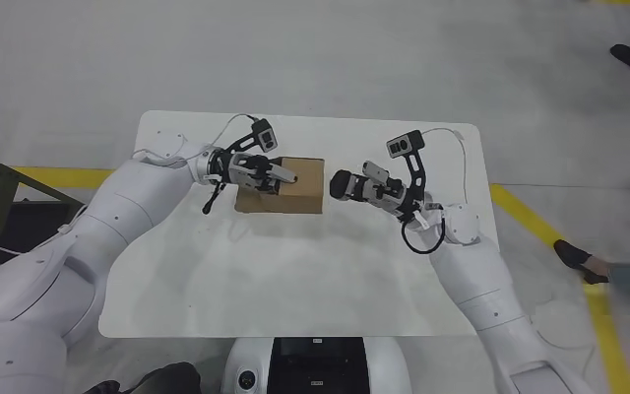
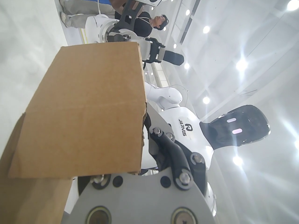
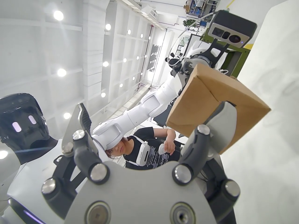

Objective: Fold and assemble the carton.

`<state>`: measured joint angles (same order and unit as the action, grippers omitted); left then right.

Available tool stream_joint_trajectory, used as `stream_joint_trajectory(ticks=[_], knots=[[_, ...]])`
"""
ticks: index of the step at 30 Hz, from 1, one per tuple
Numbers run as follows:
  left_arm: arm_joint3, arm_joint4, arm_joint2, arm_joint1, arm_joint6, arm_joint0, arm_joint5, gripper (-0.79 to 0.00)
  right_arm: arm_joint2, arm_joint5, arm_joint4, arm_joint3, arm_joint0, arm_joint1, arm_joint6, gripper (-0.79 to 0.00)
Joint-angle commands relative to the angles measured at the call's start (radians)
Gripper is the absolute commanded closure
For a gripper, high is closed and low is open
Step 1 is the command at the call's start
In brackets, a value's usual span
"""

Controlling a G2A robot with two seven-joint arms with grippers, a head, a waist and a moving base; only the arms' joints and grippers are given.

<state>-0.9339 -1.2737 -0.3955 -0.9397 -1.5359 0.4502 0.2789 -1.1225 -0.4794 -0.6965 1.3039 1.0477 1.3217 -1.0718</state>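
My left gripper (image 1: 276,172) comes in from nine o'clock and is clamped on the top panel of the carton (image 1: 295,189), near its ten o'clock corner. The carton is over the table (image 1: 295,286), just twelve o'clock of centre. My right gripper (image 1: 340,184) points at its three o'clock end, jaws spread wide, just beside the cardboard.
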Motion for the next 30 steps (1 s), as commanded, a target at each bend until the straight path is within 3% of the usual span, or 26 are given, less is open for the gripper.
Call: stream_joint_trajectory(ticks=[1, 11, 16, 30], knots=[[0.0, 0.003, 0.0, 0.003, 0.0, 0.0, -0.003, 0.0, -0.009, 0.003, 0.004, 0.009, 0.007, -0.003, 0.002, -0.785], [-0.045, 0.07, 0.051, 0.023, 0.0, -0.019, -0.044, 0.0, -0.032, 0.009, 0.015, 0.036, 0.034, -0.01, 0.005, -0.785], [-0.11, 0.096, 0.118, 0.038, 0.0, -0.045, -0.067, 0.0, -0.058, 0.017, 0.013, 0.038, 0.05, -0.018, -0.014, -0.785], [-0.11, 0.096, 0.118, 0.038, 0.0, -0.045, -0.067, 0.0, -0.058, 0.017, 0.013, 0.038, 0.05, -0.018, -0.014, -0.785]])
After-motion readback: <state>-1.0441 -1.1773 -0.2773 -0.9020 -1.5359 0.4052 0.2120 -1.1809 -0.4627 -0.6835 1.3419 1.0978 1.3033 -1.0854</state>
